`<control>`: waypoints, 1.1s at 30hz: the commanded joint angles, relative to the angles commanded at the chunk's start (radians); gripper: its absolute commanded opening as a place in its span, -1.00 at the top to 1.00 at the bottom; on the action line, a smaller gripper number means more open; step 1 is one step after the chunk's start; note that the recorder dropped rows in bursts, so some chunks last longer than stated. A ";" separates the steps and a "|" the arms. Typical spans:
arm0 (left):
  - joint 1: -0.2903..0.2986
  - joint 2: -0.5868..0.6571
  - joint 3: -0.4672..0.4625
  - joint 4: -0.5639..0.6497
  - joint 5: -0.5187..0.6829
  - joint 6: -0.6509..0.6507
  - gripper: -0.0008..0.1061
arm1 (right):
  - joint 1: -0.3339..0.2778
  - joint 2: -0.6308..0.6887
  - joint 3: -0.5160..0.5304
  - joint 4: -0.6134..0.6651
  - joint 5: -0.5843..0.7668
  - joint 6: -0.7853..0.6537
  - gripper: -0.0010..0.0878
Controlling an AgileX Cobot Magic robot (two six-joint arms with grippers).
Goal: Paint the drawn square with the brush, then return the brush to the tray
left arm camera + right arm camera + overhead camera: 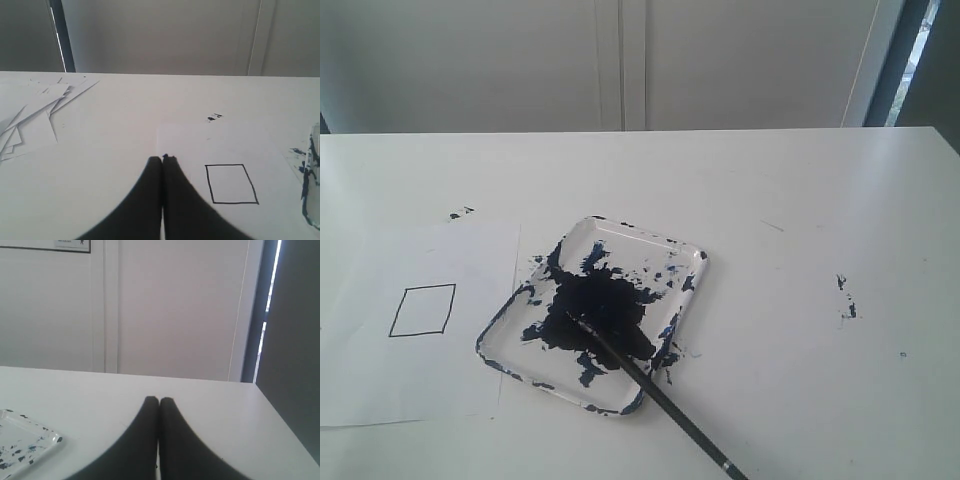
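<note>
A: Big white table (pixel 770 180). Any painting done?
B: No. The left gripper (pixel 162 159) and right gripper (pixel 159 400) are both pinched shut, holding nothing. The drawn square (pixel 231 183) sits blank near the left one. Past it, the brush (pixel 680 417) rests with its tip in the tray (pixel 630 238). Everything is left to do, I think.

no legible text anywhere, wall sign (pixel 45 245) print too small
</note>
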 joint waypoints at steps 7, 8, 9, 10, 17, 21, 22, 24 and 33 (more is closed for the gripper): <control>0.000 0.000 0.000 -0.004 -0.096 -0.182 0.99 | 0.000 0.000 0.000 0.007 -0.087 0.256 0.98; 0.000 0.000 0.000 -0.004 -0.114 -0.202 0.99 | 0.000 0.000 0.000 0.007 -0.098 0.263 0.98; 0.000 0.000 0.000 -0.004 -0.130 -0.237 0.99 | 0.000 0.000 0.000 0.007 -0.109 0.285 0.98; 0.000 0.000 0.000 0.001 -0.130 -0.247 0.99 | 0.000 0.000 0.000 0.007 -0.119 0.314 0.98; -0.011 0.000 -0.053 0.102 0.035 -0.310 0.99 | 0.007 0.000 -0.035 -0.080 -0.138 0.440 0.98; -0.051 0.000 -0.138 0.102 0.109 -0.285 0.99 | 0.046 0.000 -0.111 -0.296 -0.148 0.575 0.98; -0.059 0.000 -0.154 0.102 0.113 -0.269 0.99 | 0.059 0.000 -0.132 -0.363 -0.158 0.613 0.98; -0.081 0.000 -0.194 0.102 0.124 -0.195 0.99 | 0.081 0.000 -0.169 -0.514 -0.180 0.699 0.98; -0.184 0.115 -0.313 -0.188 0.288 0.220 0.99 | 0.117 0.243 -0.266 -1.331 -0.493 1.358 0.98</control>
